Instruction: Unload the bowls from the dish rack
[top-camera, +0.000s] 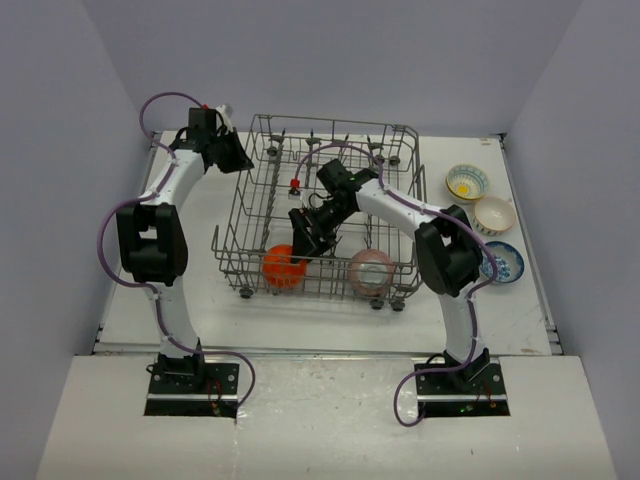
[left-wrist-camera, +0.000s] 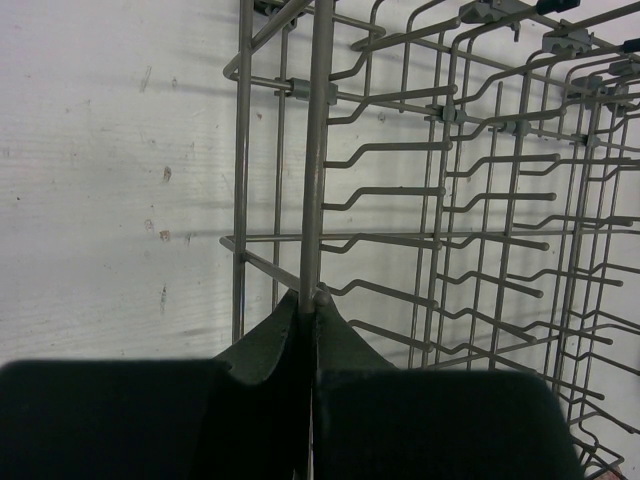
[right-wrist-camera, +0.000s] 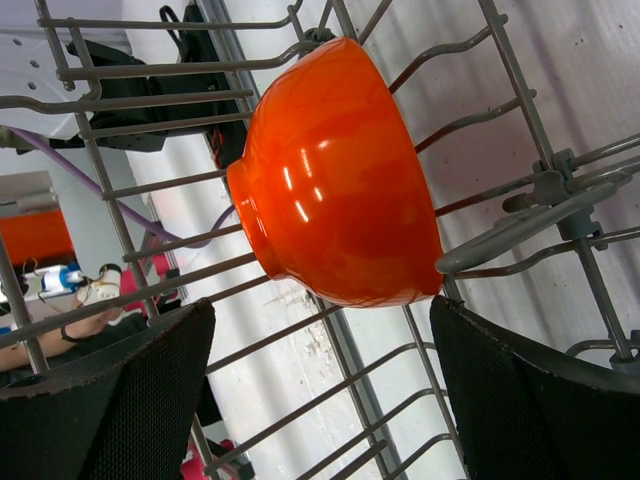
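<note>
The grey wire dish rack (top-camera: 243, 195) stands mid-table. An orange bowl (top-camera: 283, 268) and a pink bowl (top-camera: 371, 272) stand on edge along its near side. My right gripper (top-camera: 302, 246) reaches down inside the rack, open, just behind the orange bowl. In the right wrist view the orange bowl (right-wrist-camera: 335, 175) lies between the tines just ahead of the open gripper (right-wrist-camera: 320, 360), untouched. My left gripper (top-camera: 243, 160) is at the rack's far left corner. In the left wrist view it (left-wrist-camera: 314, 300) is shut on a wire of the dish rack (left-wrist-camera: 316, 150).
Three bowls sit on the table right of the rack: a whitish one with a yellow mark (top-camera: 467, 183), a cream one (top-camera: 494, 215) and a blue-and-white one (top-camera: 503, 262). Upright tines (left-wrist-camera: 480, 200) fill the rack's inside. Walls enclose the table on three sides.
</note>
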